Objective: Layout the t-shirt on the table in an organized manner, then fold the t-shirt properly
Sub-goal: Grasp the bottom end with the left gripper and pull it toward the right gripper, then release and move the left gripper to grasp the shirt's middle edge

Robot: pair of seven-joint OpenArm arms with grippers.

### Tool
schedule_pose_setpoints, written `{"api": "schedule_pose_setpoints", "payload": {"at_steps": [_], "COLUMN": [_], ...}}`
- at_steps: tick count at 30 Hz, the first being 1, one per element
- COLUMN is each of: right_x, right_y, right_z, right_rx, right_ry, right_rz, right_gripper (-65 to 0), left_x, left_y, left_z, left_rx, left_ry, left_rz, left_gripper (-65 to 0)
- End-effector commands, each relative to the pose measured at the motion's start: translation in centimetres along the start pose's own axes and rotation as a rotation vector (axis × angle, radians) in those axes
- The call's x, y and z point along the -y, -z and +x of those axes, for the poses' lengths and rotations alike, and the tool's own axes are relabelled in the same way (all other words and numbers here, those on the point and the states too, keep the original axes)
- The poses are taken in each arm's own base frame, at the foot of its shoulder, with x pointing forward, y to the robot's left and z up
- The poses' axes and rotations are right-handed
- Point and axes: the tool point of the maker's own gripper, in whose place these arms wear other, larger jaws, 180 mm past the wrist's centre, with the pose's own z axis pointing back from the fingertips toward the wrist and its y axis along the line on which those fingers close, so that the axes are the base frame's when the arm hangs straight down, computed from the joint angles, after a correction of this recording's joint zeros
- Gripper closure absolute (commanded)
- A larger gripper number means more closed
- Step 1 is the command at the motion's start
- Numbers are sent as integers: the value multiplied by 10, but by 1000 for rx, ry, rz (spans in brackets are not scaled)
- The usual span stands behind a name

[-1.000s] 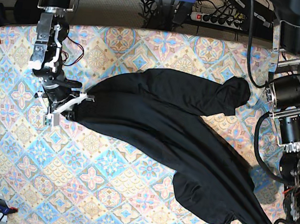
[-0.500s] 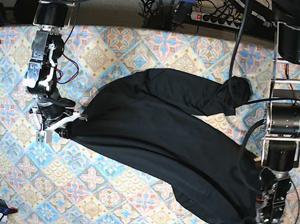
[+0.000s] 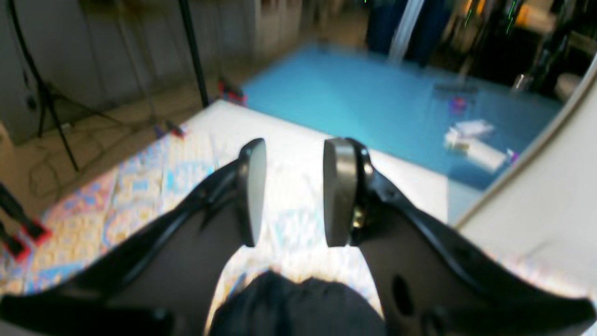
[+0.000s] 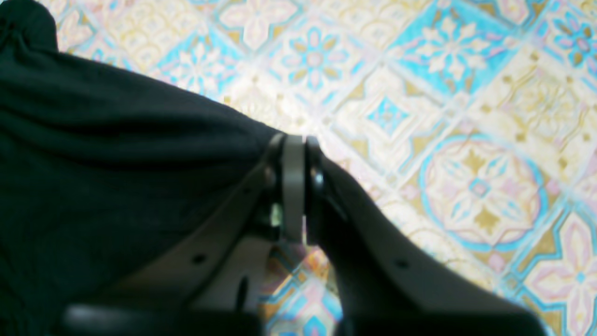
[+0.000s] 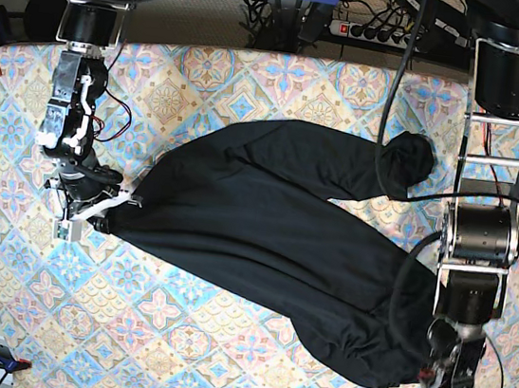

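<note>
You had just let go with your left gripper [image 3: 289, 191]: a second earlier it was pinched on the far corner of the t-shirt [image 5: 265, 223] at the bottom right of the base view, and by this moment its pads stood spread with nothing between them, only a dark lump of fabric lying below the jaws in the left wrist view. In the base view that arm had also moved toward the table's far edge, and the cloth it had been dragging sat slack in a rounded bunch instead of being drawn out to a point. Your right gripper [image 4: 294, 186] had not changed; it was pressed together on the opposite edge of the shirt, and it had drifted a little further out toward the left side of the base view, taking that edge with it. The shirt lay diagonally across the middle of the table, one sleeve curled into a knob near the far right side, the body creased and uneven. Judging by that, the spreading was only partly done: the released end would likely need regrasping before any fold could start.
</note>
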Motion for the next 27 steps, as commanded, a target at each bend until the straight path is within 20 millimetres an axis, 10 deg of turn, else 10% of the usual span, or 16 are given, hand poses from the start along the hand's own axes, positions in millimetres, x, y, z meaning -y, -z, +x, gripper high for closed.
{"api": "schedule_pose_setpoints", "payload": {"at_steps": [1,12,16,21,27], "right_x": [2,1,1,6,56], "right_y": [-3,-2,-2,-3,-15], "right_z": [26,27,27,28,31], "right_rx": [75,76,75,79,103], "right_ry": [-14,-15,-20,-14,74], "right_rz": [3,3,2,-9,-121], "right_gripper": [0,0,0,0,0], "left_x": [-27,-119,-120,-109,-83], "left_y": [2,-100,-130,-149,-162], "left_z": [8,-175,-229,-259,-275], "left_rx": [14,-232,-336,-394,-424], "left_ry": [8,188,198,185,186], "left_rz": [32,3,-7,-25,-78], "left_gripper": [-192,-195,-195,-259,-289]}}
